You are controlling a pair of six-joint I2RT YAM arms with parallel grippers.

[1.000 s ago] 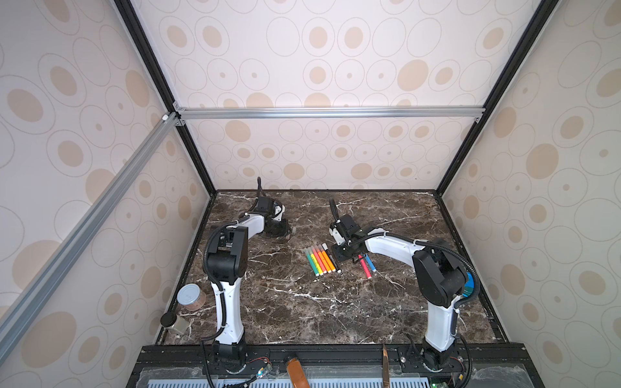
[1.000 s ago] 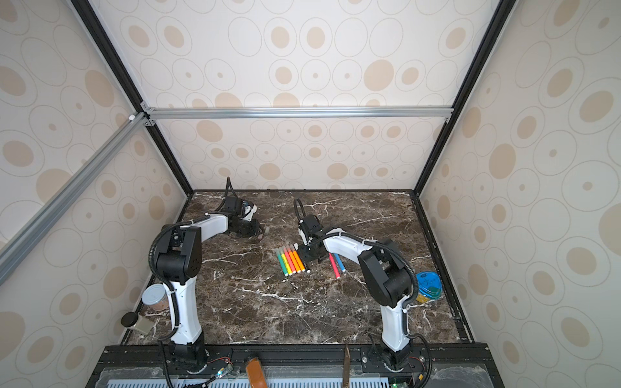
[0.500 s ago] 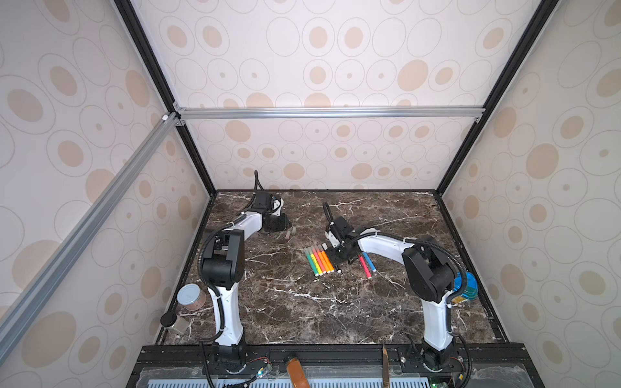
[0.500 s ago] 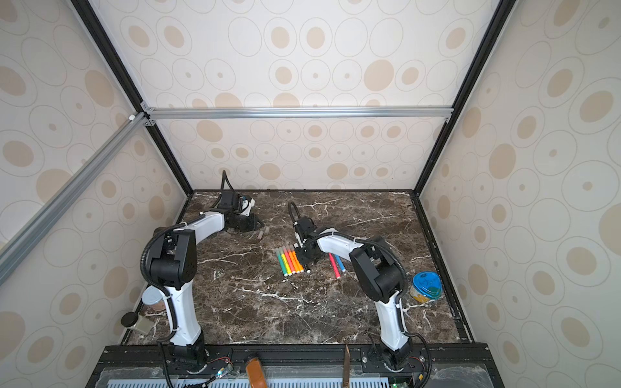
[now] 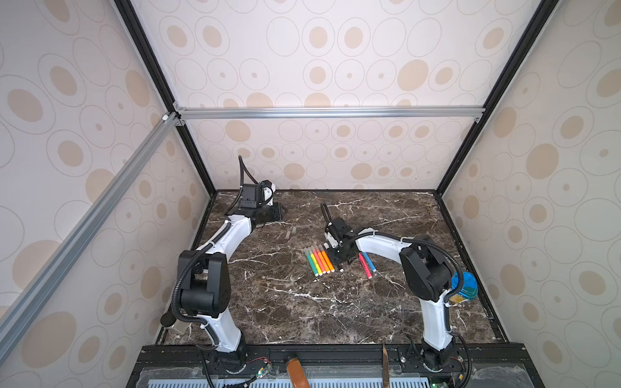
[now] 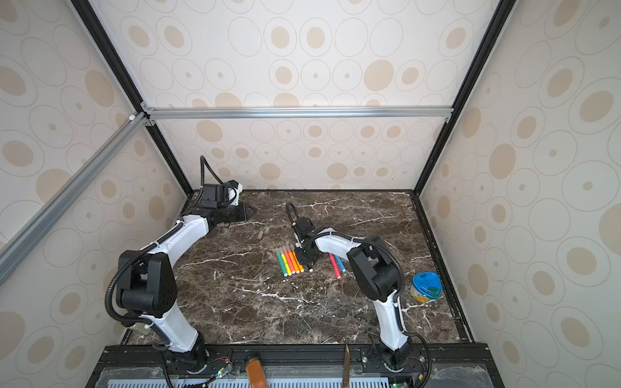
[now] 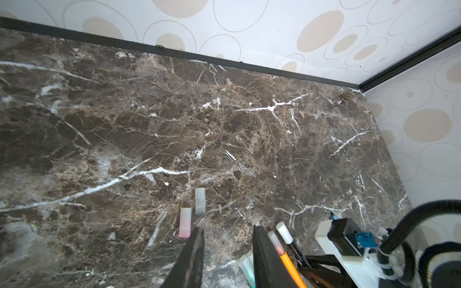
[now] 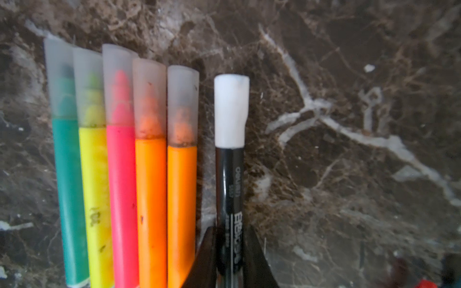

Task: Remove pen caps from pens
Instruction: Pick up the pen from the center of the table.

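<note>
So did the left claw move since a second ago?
Yes. The left claw pulled back from the two loose caps, toward the back wall.

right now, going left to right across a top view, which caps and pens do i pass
two loose pen caps, green pen, yellow pen, pink pen, two orange pens, black pen, red pen, blue pen

You see a dark brown marble table (image 5: 302, 302) veined in white, cream walls (image 5: 336, 50) patterned with beige ovals, a green pen (image 8: 68, 187), a yellow pen (image 8: 96, 187), a pink pen (image 8: 122, 187) and two orange pens (image 8: 151, 199) under frosted grey caps (image 8: 149, 99), and a black pen (image 8: 229, 187) with a white cap (image 8: 231, 112).
</note>
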